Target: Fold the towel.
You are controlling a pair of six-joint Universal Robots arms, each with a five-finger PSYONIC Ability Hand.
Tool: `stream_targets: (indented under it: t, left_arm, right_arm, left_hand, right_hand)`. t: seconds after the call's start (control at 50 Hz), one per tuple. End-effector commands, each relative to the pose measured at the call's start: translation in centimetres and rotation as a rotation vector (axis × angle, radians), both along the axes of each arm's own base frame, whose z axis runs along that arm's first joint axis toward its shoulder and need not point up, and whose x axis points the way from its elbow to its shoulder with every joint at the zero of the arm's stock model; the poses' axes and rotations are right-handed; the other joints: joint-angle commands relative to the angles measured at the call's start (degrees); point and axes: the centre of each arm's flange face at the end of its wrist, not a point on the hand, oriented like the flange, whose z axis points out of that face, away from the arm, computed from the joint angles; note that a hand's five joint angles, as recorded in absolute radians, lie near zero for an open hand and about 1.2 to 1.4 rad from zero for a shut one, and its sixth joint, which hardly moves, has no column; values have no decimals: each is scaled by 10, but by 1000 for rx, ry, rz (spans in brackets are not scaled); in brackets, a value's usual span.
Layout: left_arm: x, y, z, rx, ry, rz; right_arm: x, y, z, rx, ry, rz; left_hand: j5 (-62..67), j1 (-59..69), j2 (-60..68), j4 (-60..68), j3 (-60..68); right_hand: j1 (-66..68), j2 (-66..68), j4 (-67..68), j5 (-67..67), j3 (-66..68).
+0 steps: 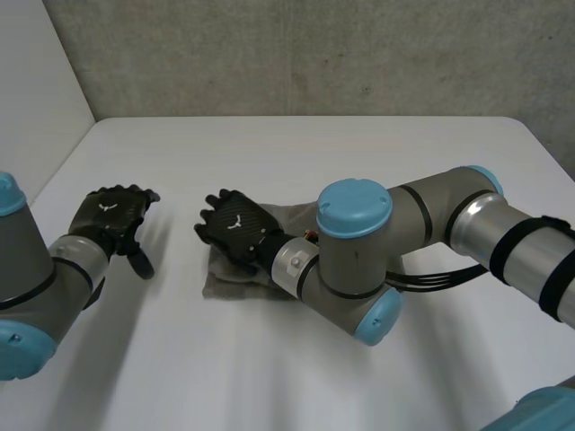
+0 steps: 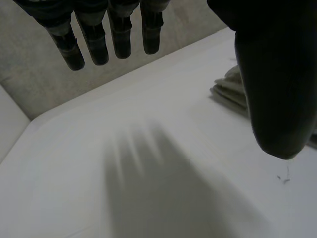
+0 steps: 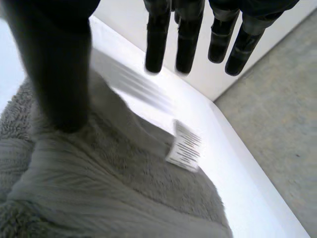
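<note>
One folded grey terry towel [image 1: 223, 285] sits mid-table on the white table [image 1: 341, 148], a bit toward the near edge. One white printed label [image 3: 184, 147] lies at the towel's edge. Two black hands. The right hand [image 1: 235, 226] is palm down over the towel, fingers straight and spread, gripping nothing. The left hand [image 1: 112, 214] is over bare table toward the left edge, apart from the towel, fingers straight and holding nothing.

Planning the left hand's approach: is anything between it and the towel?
Yes: in the head view, the right hand covers the towel's left end, its fingers reaching toward the left hand.
</note>
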Motion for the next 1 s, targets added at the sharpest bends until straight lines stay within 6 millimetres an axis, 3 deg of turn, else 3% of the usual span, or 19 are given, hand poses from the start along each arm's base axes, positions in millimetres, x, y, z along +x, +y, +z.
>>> stream_targets:
  t: [0.02,0.04,0.1,0.14,0.16,0.2,0.22,0.3,0.36,0.54,0.74,0.86,1.0]
  left_arm:
    - [-27,3,4,-19,45,-68]
    - [-27,3,4,-19,46,-69]
    - [-41,6,4,-9,90,-92]
    - [-46,7,5,-5,111,-103]
    - [-51,9,5,0,130,-114]
    - [-56,11,4,6,144,-124]
    - [-62,12,3,10,157,-135]
    - [-82,20,1,11,169,-191]
    - [-87,22,1,10,171,-205]
    - [-97,25,-9,28,162,-229]
    - [-95,28,-20,63,150,-223]
    - [-94,30,-23,77,152,-218]
    - [-94,33,-26,90,149,-219]
  right_arm:
    - [-41,-16,33,-4,14,-147]
    - [-59,-27,34,14,28,-200]
    - [-74,-34,33,33,45,-240]
    - [-102,-39,29,75,76,-296]
    - [-102,-39,29,76,76,-296]
    - [-132,-45,30,115,92,-368]
    - [-133,-45,30,115,92,-368]
    - [-169,-49,17,242,71,-470]
    - [-182,-44,7,338,47,-497]
    - [-203,-41,-8,381,-3,-530]
    - [-218,-52,-26,352,-13,-573]
    - [-219,-50,-28,358,-9,-576]
    - [-218,-46,-27,351,-17,-559]
  left_hand:
    - [-29,-68,-36,-29,-25]
    - [-29,-68,-36,-29,-25]
    - [-29,-68,-36,-29,-25]
    - [-29,-68,-36,-29,-25]
    - [-29,-68,-36,-29,-25]
    - [-29,-68,-36,-29,-25]
    - [-29,-68,-36,-29,-25]
    - [-29,-68,-36,-29,-25]
    - [-29,-68,-36,-29,-25]
    - [-29,-68,-36,-29,-25]
    - [-29,-68,-36,-29,-25]
    - [-29,-68,-36,-29,-25]
    - [-29,-68,-36,-29,-25]
  right_hand:
    - [-208,-216,-34,-190,-4]
    - [-208,-216,-34,-190,-4]
    - [-208,-216,-34,-190,-4]
    - [-208,-216,-34,-190,-4]
    - [-208,-216,-34,-190,-4]
    - [-208,-216,-34,-190,-4]
    - [-208,-216,-34,-190,-4]
    - [-208,-216,-34,-190,-4]
    - [-208,-216,-34,-190,-4]
    - [-125,-133,-34,-107,-4]
    - [225,216,-34,243,-4]
    - [289,281,-34,307,-4]
    - [492,483,-34,510,-4]
